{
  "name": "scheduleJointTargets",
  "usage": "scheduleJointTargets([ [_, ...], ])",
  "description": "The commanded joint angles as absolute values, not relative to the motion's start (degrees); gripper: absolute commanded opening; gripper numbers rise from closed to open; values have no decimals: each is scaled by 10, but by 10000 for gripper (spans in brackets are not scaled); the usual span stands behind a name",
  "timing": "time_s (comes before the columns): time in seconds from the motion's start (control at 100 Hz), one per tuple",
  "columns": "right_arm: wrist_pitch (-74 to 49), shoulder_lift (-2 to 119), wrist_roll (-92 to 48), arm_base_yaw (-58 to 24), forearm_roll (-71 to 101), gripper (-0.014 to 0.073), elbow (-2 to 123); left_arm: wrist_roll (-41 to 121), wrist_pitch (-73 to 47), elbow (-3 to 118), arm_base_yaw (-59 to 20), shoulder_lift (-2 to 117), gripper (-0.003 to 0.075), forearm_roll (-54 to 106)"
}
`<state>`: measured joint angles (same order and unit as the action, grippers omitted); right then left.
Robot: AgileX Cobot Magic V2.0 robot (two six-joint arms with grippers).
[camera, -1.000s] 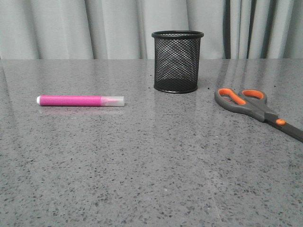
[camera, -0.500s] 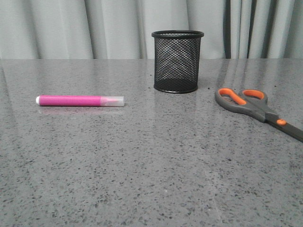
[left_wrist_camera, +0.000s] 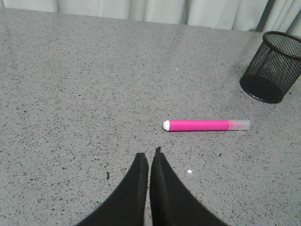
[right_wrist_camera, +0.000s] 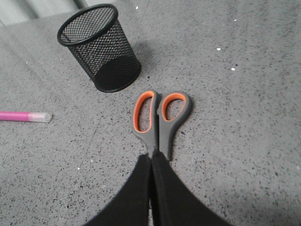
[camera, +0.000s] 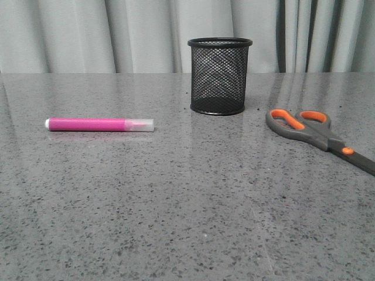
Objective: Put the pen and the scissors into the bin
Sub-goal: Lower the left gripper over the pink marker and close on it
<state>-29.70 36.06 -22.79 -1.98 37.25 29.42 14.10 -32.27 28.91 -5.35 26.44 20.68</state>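
Meanwhile, nothing is yet in the bin (camera: 220, 76), the black mesh cup standing upright toward the far edge of the grey speckled table (camera: 176, 222), about midway between its left and right edges. The pen (camera: 99, 124) lies flat toward the left edge, clear cap pointing at the bin and white end toward the left edge, well apart from the cup. The scissors (camera: 319, 136) lie flat near the right edge, orange-lined handles toward the far side and near the bin, blades running off toward the near right corner.

Neither arm shows in the front view. In its wrist view the left tool (left_wrist_camera: 149, 157) hovers above bare table with its fingers pressed together and holding nothing, the pen (left_wrist_camera: 206, 125) a little ahead of it. The right tool (right_wrist_camera: 151, 160), also pinched together and empty, hangs over the scissors (right_wrist_camera: 160, 117) about where handles meet blades; the blades are hidden beneath it.

The step in hand appears to be the approach. Done well, each tool would spread its fingers before descending, straddle its object across the narrow width, and close at mid-length so the piece does not swing. Each piece then likely needs tipping upright over the rim, since a careless knock could topple the light cup.
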Motion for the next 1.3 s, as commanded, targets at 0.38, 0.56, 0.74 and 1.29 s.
scheduleJointTargets([
  [0.38,-299,404,-240,-15,377,230,381,186,-297,331,-53,297,237,288],
  [0.56,-316,404,-250,-15,377,310,389,251,-298,331,-53,297,355,358],
  [0.74,-368,412,-302,-15,377,310,403,320,-340,353,-53,319,331,377],
  [1.29,-417,499,-331,-15,364,310,466,582,-553,567,-60,589,331,378],
])
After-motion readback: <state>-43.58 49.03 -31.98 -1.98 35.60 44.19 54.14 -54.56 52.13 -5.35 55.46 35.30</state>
